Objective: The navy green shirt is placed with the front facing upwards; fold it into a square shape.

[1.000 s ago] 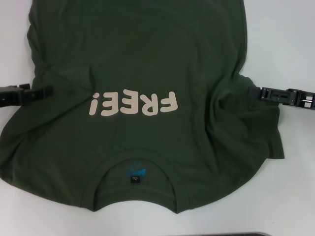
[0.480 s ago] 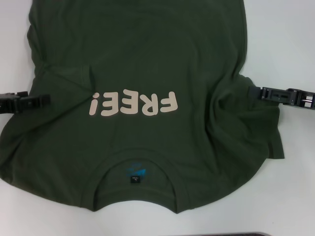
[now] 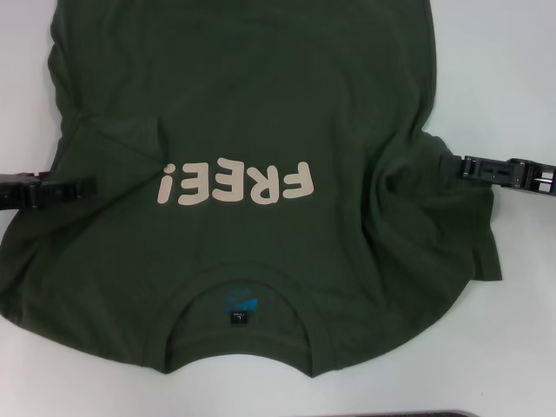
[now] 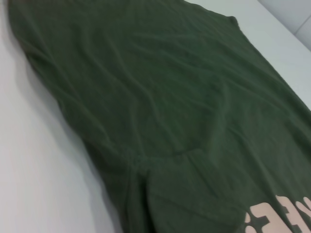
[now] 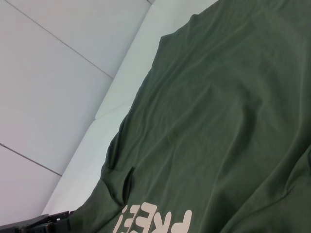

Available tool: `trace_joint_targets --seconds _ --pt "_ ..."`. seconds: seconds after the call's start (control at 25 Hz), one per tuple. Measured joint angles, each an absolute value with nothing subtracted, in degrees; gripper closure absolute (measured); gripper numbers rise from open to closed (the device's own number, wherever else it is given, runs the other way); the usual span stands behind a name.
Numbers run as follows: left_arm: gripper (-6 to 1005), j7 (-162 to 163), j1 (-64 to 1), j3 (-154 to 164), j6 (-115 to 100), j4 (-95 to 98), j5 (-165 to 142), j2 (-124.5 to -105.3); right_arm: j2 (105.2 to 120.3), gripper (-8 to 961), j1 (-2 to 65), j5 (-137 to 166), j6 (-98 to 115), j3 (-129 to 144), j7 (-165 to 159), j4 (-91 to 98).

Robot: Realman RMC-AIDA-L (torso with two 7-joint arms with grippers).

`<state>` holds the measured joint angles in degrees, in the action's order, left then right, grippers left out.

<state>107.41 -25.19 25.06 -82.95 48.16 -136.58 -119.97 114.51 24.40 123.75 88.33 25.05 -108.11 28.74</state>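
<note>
Two grippers flank the navy green shirt, which lies front up on the white table, its cream lettering readable across the chest and the collar nearest the robot. The left gripper sits at the shirt's left edge by the armpit, its tip over the fabric; the right gripper meets the bunched cloth at the right armpit, where the sleeve is rumpled. Whether either pair of fingers is parted or closed, or has cloth pinched, cannot be told from these views. Judging by the layout, the sleeve-and-side fold is the step in hand: it calls for both grips taken level with each other and cloth drawn taut, so wrinkles on the right are not folded in.
</note>
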Motion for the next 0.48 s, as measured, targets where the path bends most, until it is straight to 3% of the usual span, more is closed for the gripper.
trace_joint_targets --seconds 0.48 --pt "171 107.52 -25.43 25.44 -81.4 47.97 -136.58 -119.97 114.62 26 24.26 123.75 88.33 25.05 -108.09 28.74"
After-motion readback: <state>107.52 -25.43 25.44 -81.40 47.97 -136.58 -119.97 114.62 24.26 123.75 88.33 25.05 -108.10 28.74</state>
